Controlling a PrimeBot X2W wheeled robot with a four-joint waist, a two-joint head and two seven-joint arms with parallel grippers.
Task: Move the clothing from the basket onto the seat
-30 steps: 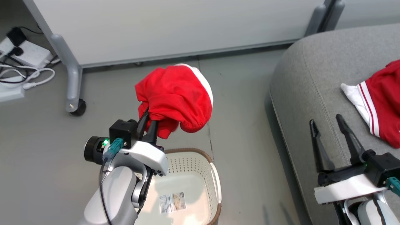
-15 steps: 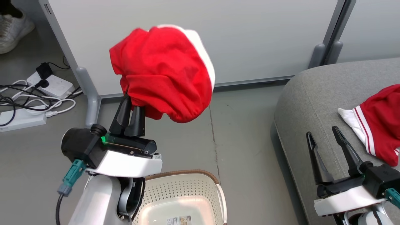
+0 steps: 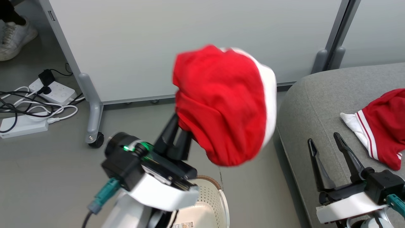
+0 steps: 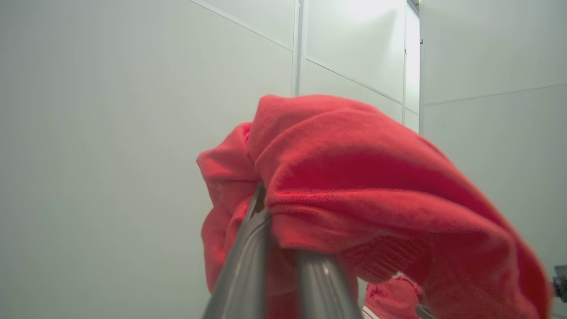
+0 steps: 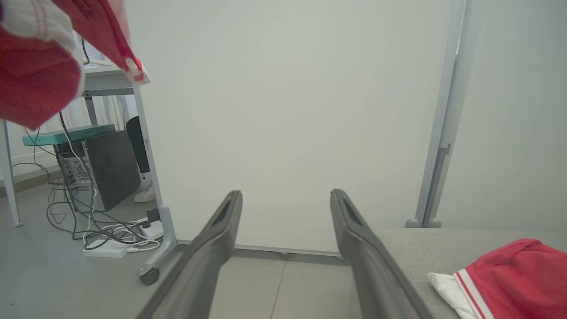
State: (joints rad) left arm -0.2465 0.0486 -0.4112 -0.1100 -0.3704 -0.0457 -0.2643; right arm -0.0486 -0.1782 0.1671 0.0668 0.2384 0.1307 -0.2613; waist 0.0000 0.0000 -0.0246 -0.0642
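Grey floor [image 3: 47, 183], pale partition panel [image 3: 142, 47] (castor-footed), power strips [image 3: 23, 127], tangled cables [image 3: 19, 106]

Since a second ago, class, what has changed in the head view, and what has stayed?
The left gripper, jaws shut on a red garment, has lifted it farther from the basket and swung it rightward toward the seat. The camera also tilted up. Nothing was taken or released. Unchanged: the right gripper, jaws open, over the seat's edge; the second garment lying on the seat.
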